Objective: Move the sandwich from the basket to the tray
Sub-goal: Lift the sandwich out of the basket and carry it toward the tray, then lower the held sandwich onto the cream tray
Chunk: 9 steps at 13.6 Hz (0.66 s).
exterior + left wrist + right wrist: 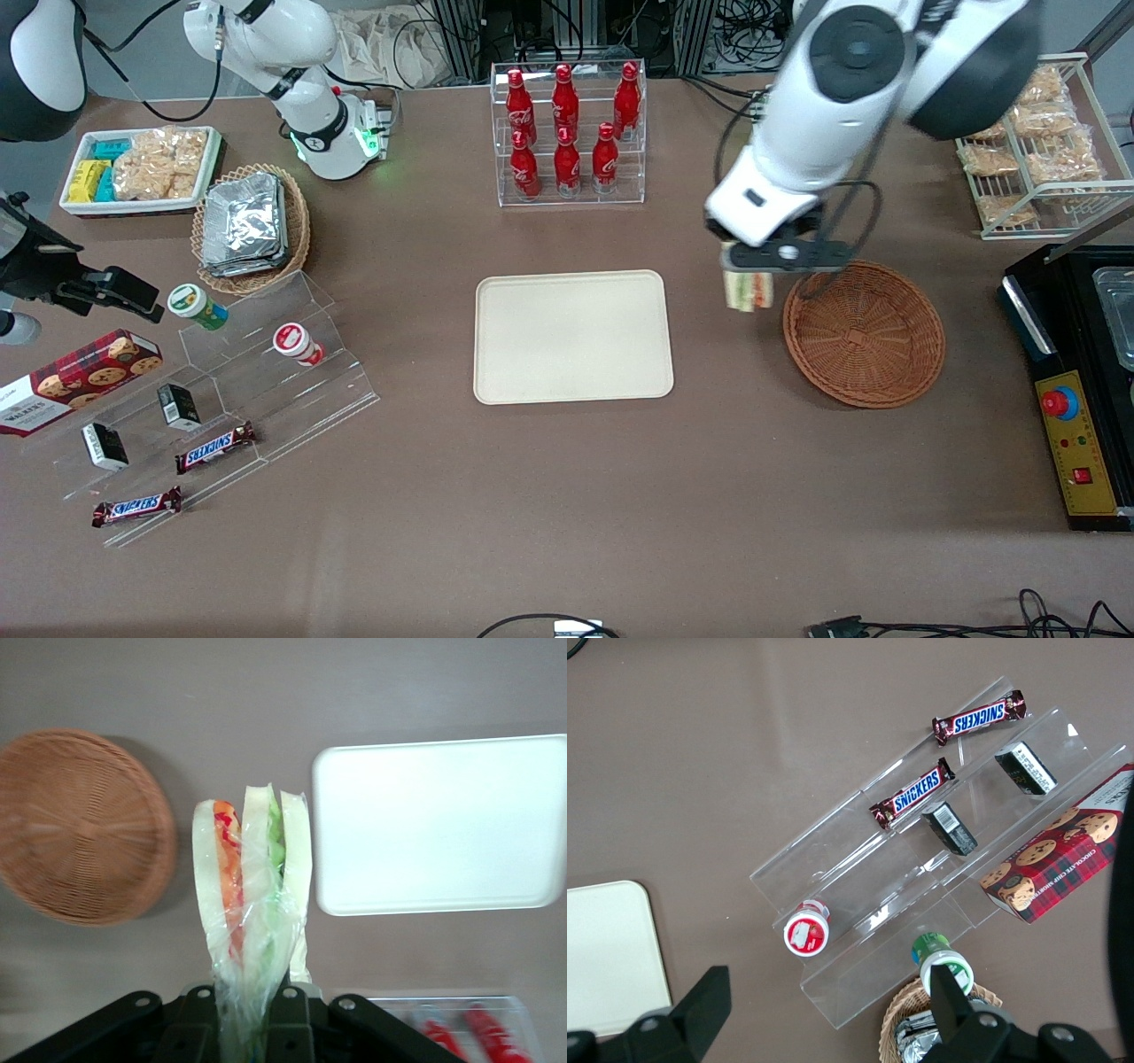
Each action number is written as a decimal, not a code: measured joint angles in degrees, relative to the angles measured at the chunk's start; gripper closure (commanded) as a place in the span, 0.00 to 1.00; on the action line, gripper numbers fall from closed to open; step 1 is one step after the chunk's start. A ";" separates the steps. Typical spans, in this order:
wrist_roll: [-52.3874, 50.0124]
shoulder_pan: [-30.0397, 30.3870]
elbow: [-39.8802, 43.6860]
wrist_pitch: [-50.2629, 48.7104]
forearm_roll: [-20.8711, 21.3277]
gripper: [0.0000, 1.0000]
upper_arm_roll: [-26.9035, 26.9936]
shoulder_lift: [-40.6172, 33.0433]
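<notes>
Brown table [549, 496], cluttered at the edges, cables on the floor along the top of the front view. Cream tray [573, 337] sits mid-table, nothing on it. Clear rack of red cola bottles [567, 124] stands farther from the front camera than the tray. Toward the parked arm's end: clear stepped display [221, 399] with Snickers bars [215, 447], small black boxes and two lidded cups, a red cookie box [75, 377], a light wicker basket of foil packets [248, 226], a white bin of snacks [142, 168]. Toward the working arm's end: wire rack of bagged snacks [1036, 142] and a black control box with a red button [1067, 425].

Left arm reaches down over the table, wrist pointing downward, gripper [751, 266] hanging in the air between tray and brown basket [864, 335], just beside the basket's rim. Gripper is clamped on the sandwich [749, 291], which is lifted clear of the basket and not yet over the tray.

Left wrist view shows what the front view hides: the sandwich [252, 904] is in clear plastic wrap, three pale bread slices on edge with orange-red and green filling, pinched between the fingers [197, 1019]; basket [80, 828] is empty, tray [443, 824] beside it. Right wrist view shows only the display, the cookie box, part of the foil-packet basket and a corner of the tray [611, 957].
</notes>
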 measured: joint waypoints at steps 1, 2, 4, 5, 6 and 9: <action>-3.34 -0.09 2.13 0.00 0.13 0.85 -2.30 2.34; -5.81 -0.14 3.77 0.00 0.96 0.85 -4.29 4.58; -8.74 -0.16 4.83 0.04 5.29 0.83 -7.82 8.23; -9.90 -0.22 4.68 0.46 7.03 0.80 -9.29 9.93; -10.83 -0.34 3.90 2.13 8.11 0.80 -10.28 11.66; -11.21 -0.44 -4.36 13.85 10.37 0.80 -10.70 14.57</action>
